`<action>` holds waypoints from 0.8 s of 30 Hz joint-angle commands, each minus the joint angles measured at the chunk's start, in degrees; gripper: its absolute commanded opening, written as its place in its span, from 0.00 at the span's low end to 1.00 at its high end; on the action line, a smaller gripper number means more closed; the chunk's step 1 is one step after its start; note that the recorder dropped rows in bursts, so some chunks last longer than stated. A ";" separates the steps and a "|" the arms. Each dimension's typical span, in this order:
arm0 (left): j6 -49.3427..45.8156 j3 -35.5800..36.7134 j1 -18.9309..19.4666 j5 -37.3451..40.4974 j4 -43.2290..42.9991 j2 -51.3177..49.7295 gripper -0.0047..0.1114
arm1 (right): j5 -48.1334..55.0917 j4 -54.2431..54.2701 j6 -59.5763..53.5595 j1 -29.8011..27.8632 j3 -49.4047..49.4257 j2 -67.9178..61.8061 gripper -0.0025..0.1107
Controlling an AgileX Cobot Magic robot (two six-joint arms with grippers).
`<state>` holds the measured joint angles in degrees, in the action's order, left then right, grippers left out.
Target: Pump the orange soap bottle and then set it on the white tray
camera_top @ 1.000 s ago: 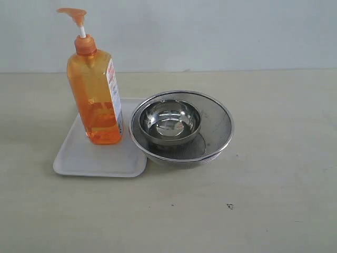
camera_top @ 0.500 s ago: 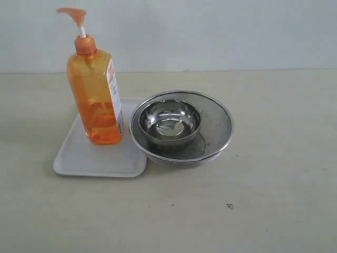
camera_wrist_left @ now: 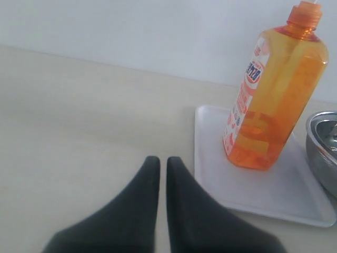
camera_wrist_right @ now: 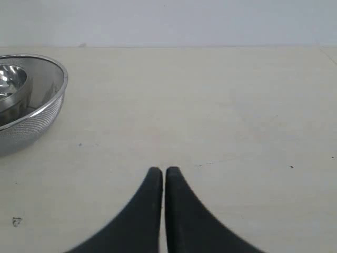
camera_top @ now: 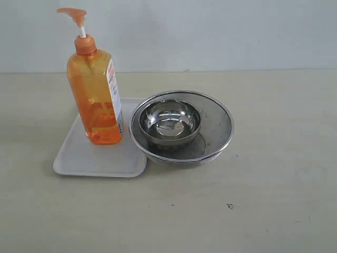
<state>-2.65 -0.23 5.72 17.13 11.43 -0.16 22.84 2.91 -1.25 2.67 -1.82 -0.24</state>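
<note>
The orange soap bottle (camera_top: 96,97) stands upright on the white tray (camera_top: 84,158), its pump head and white stem raised. The left wrist view shows the same orange soap bottle (camera_wrist_left: 274,89) on the white tray (camera_wrist_left: 263,190). My left gripper (camera_wrist_left: 162,160) is shut with nothing in it, over the bare table a short way from the tray's edge. My right gripper (camera_wrist_right: 162,170) is also shut and empty, above the table well away from the bottle. Neither gripper shows in the exterior view.
A round steel mesh strainer (camera_top: 218,126) with a smaller steel bowl (camera_top: 169,121) inside it sits against the tray's right side. The strainer (camera_wrist_right: 37,105) shows at the edge of the right wrist view. A pale wall runs behind the beige table.
</note>
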 commanded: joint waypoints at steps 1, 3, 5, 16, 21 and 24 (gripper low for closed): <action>-0.33 0.23 -0.35 -0.02 -0.46 0.16 0.08 | -0.31 -0.08 0.10 -0.36 0.18 0.24 0.02; -0.33 0.23 -0.46 -0.02 -0.46 0.16 0.08 | -0.31 -0.08 0.10 -0.36 0.18 0.24 0.02; -0.33 0.23 -0.96 -0.02 -0.46 0.16 0.08 | -0.31 -0.08 0.10 -0.36 0.18 0.24 0.02; -0.33 0.23 -1.74 -0.02 -0.46 0.16 0.08 | -0.31 -0.08 0.10 -0.36 0.18 0.24 0.02; -0.33 0.23 -1.74 -0.02 -0.46 0.16 0.08 | -0.31 -0.08 0.10 -0.36 0.18 0.24 0.02; -0.33 0.23 -1.74 -0.02 -0.46 0.16 0.08 | -0.31 -0.08 0.10 -0.36 0.18 0.24 0.02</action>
<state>-2.65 -0.23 4.28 17.13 11.14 -0.16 22.84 2.91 -1.21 2.67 -1.82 -0.24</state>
